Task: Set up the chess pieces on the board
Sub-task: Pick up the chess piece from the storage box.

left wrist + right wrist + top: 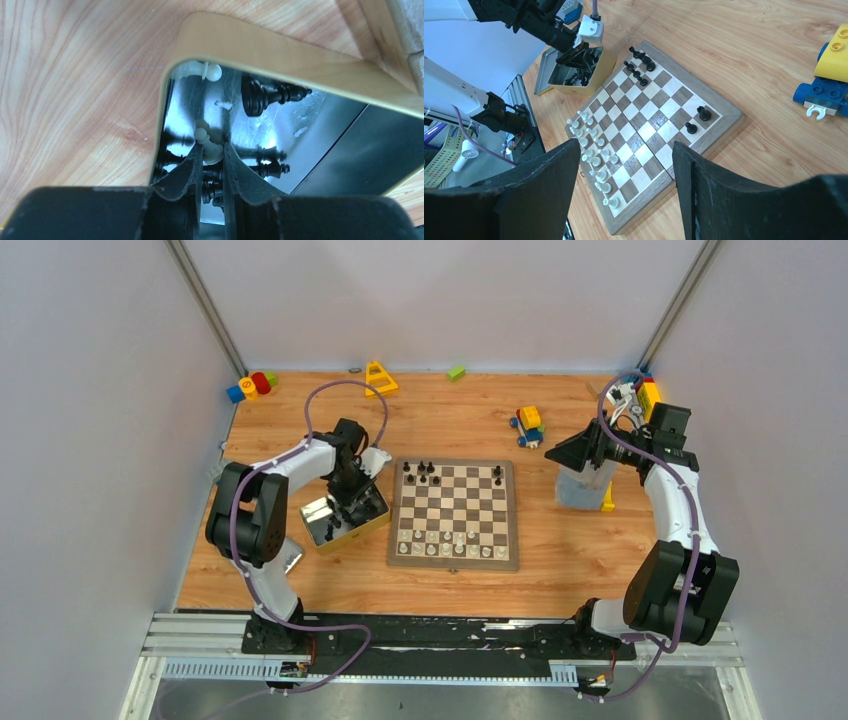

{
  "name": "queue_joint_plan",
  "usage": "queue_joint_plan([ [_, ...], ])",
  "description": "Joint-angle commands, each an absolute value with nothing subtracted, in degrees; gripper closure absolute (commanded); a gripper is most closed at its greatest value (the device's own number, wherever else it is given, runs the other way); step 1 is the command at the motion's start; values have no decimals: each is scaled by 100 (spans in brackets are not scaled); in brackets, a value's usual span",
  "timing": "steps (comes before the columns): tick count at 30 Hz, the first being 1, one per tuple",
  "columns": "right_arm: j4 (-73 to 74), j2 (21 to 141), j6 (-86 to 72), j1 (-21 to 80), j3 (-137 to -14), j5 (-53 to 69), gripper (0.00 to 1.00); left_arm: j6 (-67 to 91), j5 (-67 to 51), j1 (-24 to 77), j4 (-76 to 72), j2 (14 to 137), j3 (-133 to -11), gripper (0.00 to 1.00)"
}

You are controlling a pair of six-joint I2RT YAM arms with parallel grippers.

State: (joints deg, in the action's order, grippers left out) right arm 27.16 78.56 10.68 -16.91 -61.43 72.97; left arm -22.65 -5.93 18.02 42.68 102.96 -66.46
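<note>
Pinching inside the tin, your left gripper holds narrow jaws on a pale pawn, round-headed and tilted, among glossy black pieces. Just beside the tin lies the board. Your right gripper hangs wide, holding nothing.

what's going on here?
Chess setup, partway done. The left pincer is down in the metal tin beside the board, its fingers on either side of a pale piece; whether it is gripped yet is unclear. More black pieces lie in the tin. On the board, pale pieces fill much of the two near rows, and only a handful of black pieces stand at the far side. The right pincer hangs open above the table, holding nothing.
</note>
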Motion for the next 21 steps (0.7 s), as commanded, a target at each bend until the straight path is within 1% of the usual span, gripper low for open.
queue_joint_plan([
  [1,2551,7735,1156,-1664,-6166,7453,31,-2534,-439,1814,4025,9882,-6438,83],
  [6,2527,7752,1143,-1657,-6154,7470,31,-2624,-485,1816,3999,9833,-6414,75],
  [17,2514,7776,1151,-1660,-6126,7475,31,-2636,-373,1819,3879,10282,-6500,63],
  [21,2514,7796,1151,-1661,-6126,7478,31,-2592,-324,1815,3859,10321,-6476,62],
])
